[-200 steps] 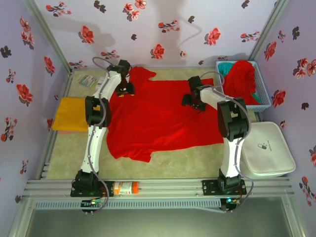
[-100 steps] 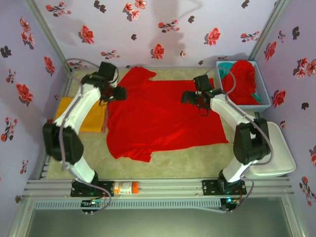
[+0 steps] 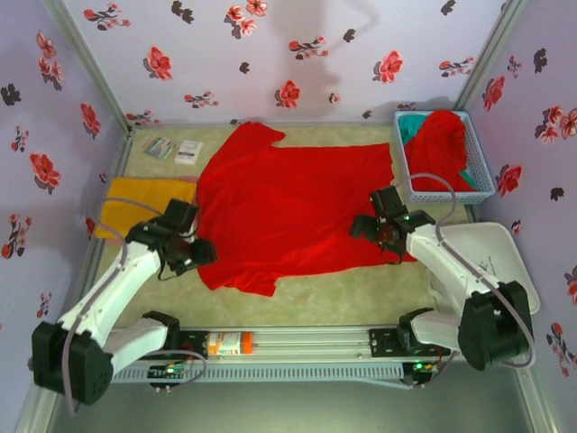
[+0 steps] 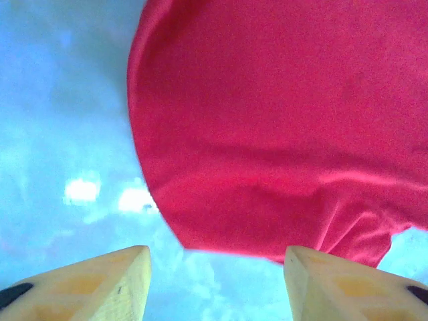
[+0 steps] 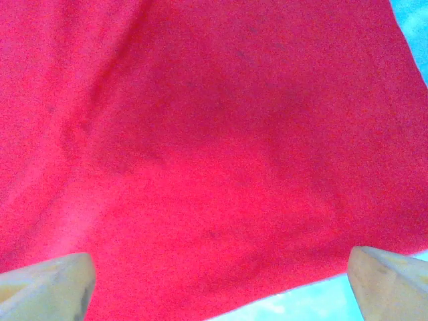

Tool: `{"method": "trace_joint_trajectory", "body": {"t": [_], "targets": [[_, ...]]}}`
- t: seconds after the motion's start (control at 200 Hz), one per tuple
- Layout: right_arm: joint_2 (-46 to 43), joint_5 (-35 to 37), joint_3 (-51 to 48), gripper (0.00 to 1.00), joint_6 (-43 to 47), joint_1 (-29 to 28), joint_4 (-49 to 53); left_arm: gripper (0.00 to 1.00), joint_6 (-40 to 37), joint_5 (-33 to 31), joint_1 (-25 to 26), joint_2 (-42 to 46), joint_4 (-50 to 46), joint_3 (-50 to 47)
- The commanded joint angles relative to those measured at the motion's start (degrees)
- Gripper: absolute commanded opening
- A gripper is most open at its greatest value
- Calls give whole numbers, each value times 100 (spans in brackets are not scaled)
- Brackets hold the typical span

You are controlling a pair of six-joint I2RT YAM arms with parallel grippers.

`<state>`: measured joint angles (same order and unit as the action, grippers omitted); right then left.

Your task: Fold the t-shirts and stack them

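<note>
Left jaws: partly open, empty, at red t-shirt (image 3: 288, 207) near-left edge.
Right jaws: wide open, empty, above near-right corner.
Risk: uneven pinches could skew the fold.

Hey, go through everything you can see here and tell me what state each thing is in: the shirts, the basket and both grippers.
Large red t-shirt: spread flat, unfolded.
Orange-yellow t-shirt: folded, lying left of the large red one.
Red t-shirt in basket: crumpled, unfolded.
Teal t-shirt: bunched in the basket, partly under that red one.
Blue basket: upright, holding two shirts.
Left gripper: open, holding nothing.
Right gripper: open wide, holding nothing.
</note>
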<state>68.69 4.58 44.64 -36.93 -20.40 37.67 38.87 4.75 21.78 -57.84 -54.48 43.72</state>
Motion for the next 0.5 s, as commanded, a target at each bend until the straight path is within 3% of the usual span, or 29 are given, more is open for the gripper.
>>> {"method": "trace_joint_trajectory", "body": {"t": [0.0,0.17,0.495], "targets": [[-280,333,-318,95,-472,-16,382,53,980,133,241,405,-262,-488],[-582,614,-689,88,-771,1,472,49,1902,158,617,964,157,-1376],[-497,408,-712,86,-737,10,258,49,2560,-141,920,1076,1642,-2076]]}}
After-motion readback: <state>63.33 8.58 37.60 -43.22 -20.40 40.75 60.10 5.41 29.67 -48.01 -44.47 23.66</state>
